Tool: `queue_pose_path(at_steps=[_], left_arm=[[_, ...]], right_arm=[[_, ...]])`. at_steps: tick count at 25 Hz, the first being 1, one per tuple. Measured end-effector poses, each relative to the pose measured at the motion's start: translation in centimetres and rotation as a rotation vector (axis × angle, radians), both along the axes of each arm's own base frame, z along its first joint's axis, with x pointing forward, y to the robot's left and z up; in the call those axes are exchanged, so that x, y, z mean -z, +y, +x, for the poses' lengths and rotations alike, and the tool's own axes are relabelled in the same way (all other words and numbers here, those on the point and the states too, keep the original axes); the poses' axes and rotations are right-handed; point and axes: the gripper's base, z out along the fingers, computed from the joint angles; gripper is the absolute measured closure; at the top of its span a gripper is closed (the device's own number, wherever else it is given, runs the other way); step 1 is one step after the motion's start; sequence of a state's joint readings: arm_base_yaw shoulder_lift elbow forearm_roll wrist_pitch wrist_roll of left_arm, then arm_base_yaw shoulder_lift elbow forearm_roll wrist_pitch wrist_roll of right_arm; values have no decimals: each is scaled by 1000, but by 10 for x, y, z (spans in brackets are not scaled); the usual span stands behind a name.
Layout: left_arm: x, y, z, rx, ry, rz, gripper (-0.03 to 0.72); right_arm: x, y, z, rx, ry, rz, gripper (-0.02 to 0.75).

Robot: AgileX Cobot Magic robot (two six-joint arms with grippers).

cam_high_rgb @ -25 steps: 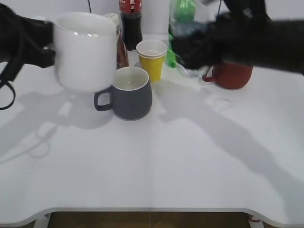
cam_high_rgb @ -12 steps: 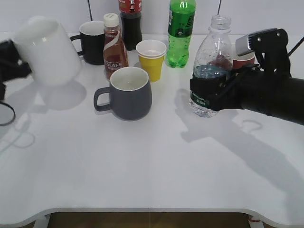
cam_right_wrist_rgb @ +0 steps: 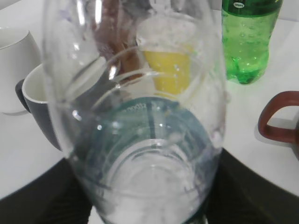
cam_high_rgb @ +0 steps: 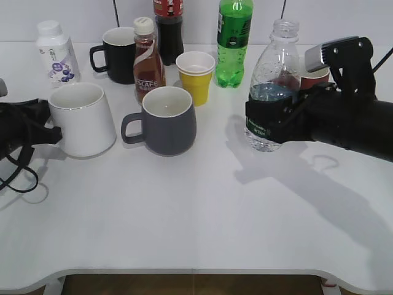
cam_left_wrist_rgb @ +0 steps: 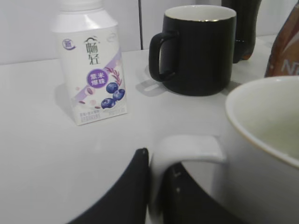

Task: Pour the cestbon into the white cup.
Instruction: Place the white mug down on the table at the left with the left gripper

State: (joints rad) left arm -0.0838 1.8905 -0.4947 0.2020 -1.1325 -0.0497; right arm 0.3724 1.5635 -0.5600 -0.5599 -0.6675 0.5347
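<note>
Nearest the exterior camera the table [cam_high_rgb: 196,221] is bare. Further in, the white cup [cam_high_rgb: 81,119] stands upright on the table at the left, mouth up and looking empty. The left gripper [cam_left_wrist_rgb: 152,186] is clamped on its handle [cam_left_wrist_rgb: 187,149], one finger on either side, as the left wrist view shows. On the right, at about the same depth, the right gripper [cam_high_rgb: 279,120] is closed around the dark label band of the cestbon [cam_high_rgb: 272,86]. The bottle is upright and capless; whether its base touches the table or sits just above it I cannot tell. Water seems to fill only the lower part.

Between the two sits a grey mug [cam_high_rgb: 167,120], and behind it a yellow paper cup [cam_high_rgb: 196,75] and a brown coffee bottle [cam_high_rgb: 147,60]. At the back are a black mug [cam_high_rgb: 118,54], a small white yoghurt bottle [cam_high_rgb: 56,53], a dark cola bottle [cam_high_rgb: 169,27] and a green soda bottle [cam_high_rgb: 233,40]. A red cup [cam_high_rgb: 316,77] shows partly behind the right arm.

The bottle and the white cup are well apart, with the grey mug on the straight path between them. The chief risks, as I judge them:
- sweeping across low could strike the grey mug or the yellow paper cup;
- tilting before the neck is over the white cup would spill water on the table or into the grey mug;
- the thin ribbed bottle may buckle or slip in the grip when tipped;
- the cup may twist about its handle if lifted.
</note>
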Motion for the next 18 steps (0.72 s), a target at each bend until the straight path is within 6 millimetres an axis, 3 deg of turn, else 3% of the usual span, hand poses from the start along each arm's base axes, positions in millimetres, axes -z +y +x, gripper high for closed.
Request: queue_pose_path(at_steps=[7, 18], left_arm=[[2, -3, -1, 33, -5, 8, 647], [0, -7, -2, 84, -28, -1, 550]], right_arm=[[0, 0, 0, -1, -1, 1, 286], [0, 0, 0, -1, -2, 2, 286]])
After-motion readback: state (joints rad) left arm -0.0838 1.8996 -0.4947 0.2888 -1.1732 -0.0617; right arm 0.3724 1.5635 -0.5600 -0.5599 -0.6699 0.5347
